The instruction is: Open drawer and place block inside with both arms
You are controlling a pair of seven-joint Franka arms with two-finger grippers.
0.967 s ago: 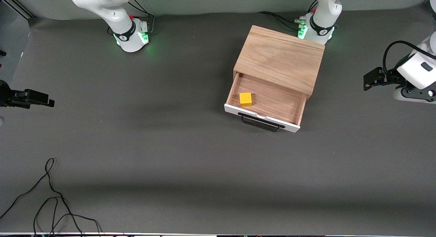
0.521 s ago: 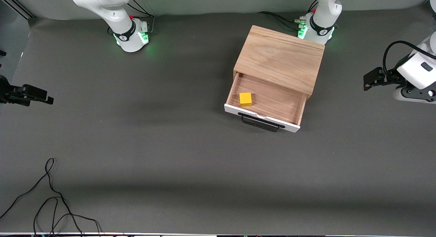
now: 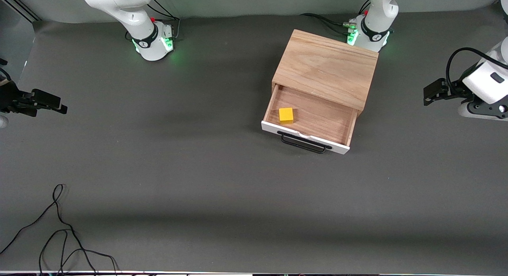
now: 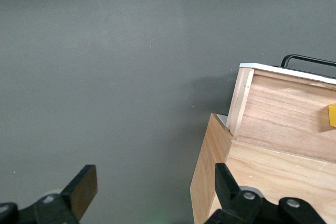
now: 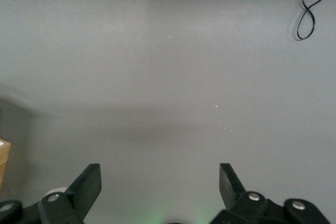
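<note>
Yellow, the block (image 3: 286, 115) lies in the pulled-out drawer (image 3: 313, 118) of the oak box (image 3: 326, 68). Well apart toward either table end, the left gripper (image 3: 433, 92) and right gripper (image 3: 49, 102) hang spread wide, empty. The box lies between; a black cable (image 3: 59, 232) trails near the front camera.

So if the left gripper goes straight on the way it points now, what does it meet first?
Probably the wooden box: the left gripper points toward it, with bare table between. Its height is unclear, so it might pass over the box.

High front camera, wrist cameras downward, left sharing drawer (image 4: 294, 114)
</note>
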